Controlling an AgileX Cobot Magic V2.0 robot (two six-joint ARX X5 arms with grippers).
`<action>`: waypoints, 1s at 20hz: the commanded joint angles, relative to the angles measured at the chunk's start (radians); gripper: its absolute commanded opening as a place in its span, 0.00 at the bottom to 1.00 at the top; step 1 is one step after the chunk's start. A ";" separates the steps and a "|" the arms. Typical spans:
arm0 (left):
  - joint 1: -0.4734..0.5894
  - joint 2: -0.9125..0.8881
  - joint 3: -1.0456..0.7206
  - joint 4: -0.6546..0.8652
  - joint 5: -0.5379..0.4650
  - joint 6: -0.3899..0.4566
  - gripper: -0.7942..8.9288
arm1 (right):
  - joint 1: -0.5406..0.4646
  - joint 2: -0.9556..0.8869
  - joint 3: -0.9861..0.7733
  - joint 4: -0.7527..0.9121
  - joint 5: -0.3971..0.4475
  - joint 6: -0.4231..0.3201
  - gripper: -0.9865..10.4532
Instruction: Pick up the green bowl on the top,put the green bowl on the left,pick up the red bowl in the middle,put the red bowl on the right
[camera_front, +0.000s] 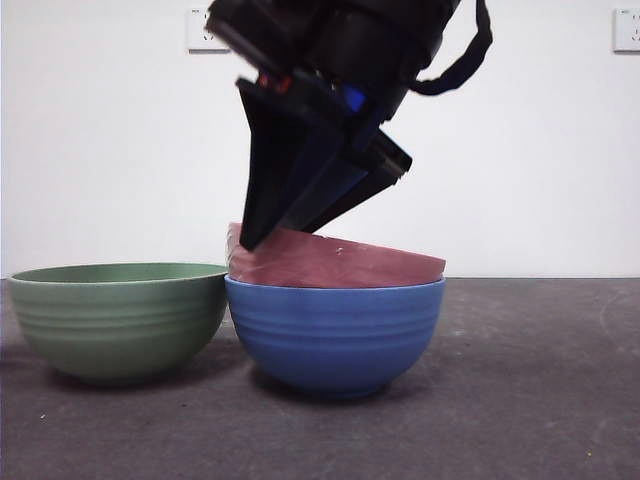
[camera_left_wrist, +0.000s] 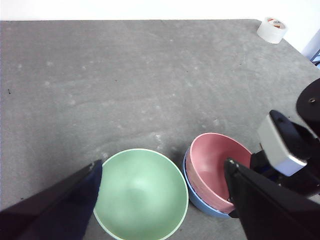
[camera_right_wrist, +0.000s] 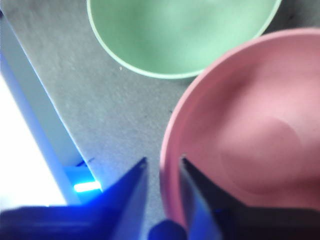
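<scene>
Red bowl (camera_front: 340, 262) sits tilted inside a blue bowl (camera_front: 335, 335) near the middle of the worktop (camera_front: 540, 400), one side of its rim lifted higher than the other. The green bowl (camera_front: 118, 318) already stands on the worktop just beside the blue one, their sides touching or nearly so.

The right gripper (camera_right_wrist: 162, 167) has its two jaws set astride the raised rim of the red bowl, one jaw inside the wall and one outside. The gap is narrow, but I cannot tell whether the jaws are pressing the wall yet. The left gripper (camera_left_wrist: 160, 172) hangs above the green bowl with its jaws spread wide and empty.

The red bowl looks stiff, thin-walled and light, with a matte ribbed outside that should give some bite. The rim is the only sensible place to pinch. A one-sided hold will likely let it swing, and it may drag the blue bowl as it comes free.

On the far side of the blue bowl from the green one the worktop lies bare. A roll of tape (camera_left_wrist: 272, 29) sits at a far corner, well apart.
</scene>
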 joint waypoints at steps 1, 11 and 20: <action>0.001 -0.003 -0.001 -0.002 0.002 -0.006 0.50 | 0.002 0.012 0.001 0.003 0.006 -0.014 0.09; 0.001 -0.003 -0.001 -0.010 0.000 -0.003 0.50 | 0.016 -0.024 0.012 0.009 0.085 -0.012 0.07; 0.001 0.001 -0.001 0.006 -0.001 -0.003 0.50 | 0.036 -0.157 0.016 0.006 0.211 -0.013 0.07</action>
